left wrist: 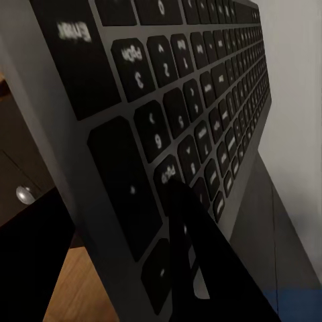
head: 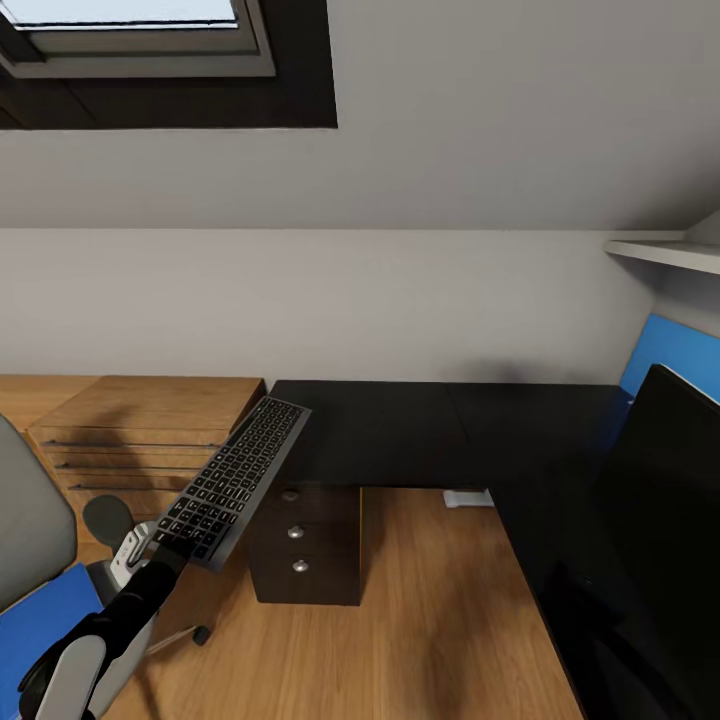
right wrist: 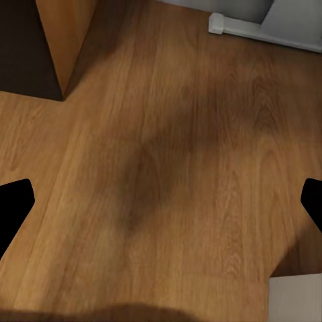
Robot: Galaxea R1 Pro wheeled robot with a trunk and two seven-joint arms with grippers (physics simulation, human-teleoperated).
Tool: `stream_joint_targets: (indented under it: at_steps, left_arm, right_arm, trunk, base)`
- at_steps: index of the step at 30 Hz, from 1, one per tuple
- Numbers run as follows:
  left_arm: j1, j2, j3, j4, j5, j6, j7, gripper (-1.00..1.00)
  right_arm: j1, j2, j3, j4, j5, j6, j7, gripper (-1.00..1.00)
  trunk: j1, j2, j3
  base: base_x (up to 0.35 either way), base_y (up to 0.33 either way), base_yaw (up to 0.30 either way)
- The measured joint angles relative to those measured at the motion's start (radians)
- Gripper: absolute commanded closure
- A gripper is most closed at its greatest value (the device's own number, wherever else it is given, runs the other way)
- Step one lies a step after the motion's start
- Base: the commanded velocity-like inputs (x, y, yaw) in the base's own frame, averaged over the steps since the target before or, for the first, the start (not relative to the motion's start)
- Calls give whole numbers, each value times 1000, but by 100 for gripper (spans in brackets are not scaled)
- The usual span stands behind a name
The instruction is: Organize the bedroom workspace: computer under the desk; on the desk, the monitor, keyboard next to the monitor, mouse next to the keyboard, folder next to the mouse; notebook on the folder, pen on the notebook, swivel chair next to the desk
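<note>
My left gripper point(head: 168, 542) is shut on the near end of the black keyboard point(head: 235, 478), which is held tilted in the air. Its far end reaches over the left corner of the black-topped desk point(head: 420, 430). In the left wrist view the keyboard point(left wrist: 174, 114) is very close, with a dark finger point(left wrist: 194, 268) pressed on its keys. The monitor point(head: 668, 490) stands on the desk at the right. The grey swivel chair point(head: 28, 530) is at the far left with the blue folder point(head: 45, 620) on its seat. My right gripper point(right wrist: 161, 201) hangs open over bare wood floor.
The dark drawer unit point(head: 305, 545) sits under the desk's left end, and a light-wood dresser point(head: 140, 420) stands beside it. A white desk foot point(head: 468, 497) rests on the floor, with a wall shelf point(head: 665, 250) at the upper right. A light-grey corner point(right wrist: 295, 298) lies below the right gripper.
</note>
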Motion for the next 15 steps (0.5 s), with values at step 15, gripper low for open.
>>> stream_joint_targets:
  at_steps: [15]
  left_arm:
    - [0,1,-1,0,1,1,1,100]
  right_arm:
    - [0,3,1,0,-1,-36,0,-100]
  trunk:
    - [0,0,0]
  base:
    - [23,0,0]
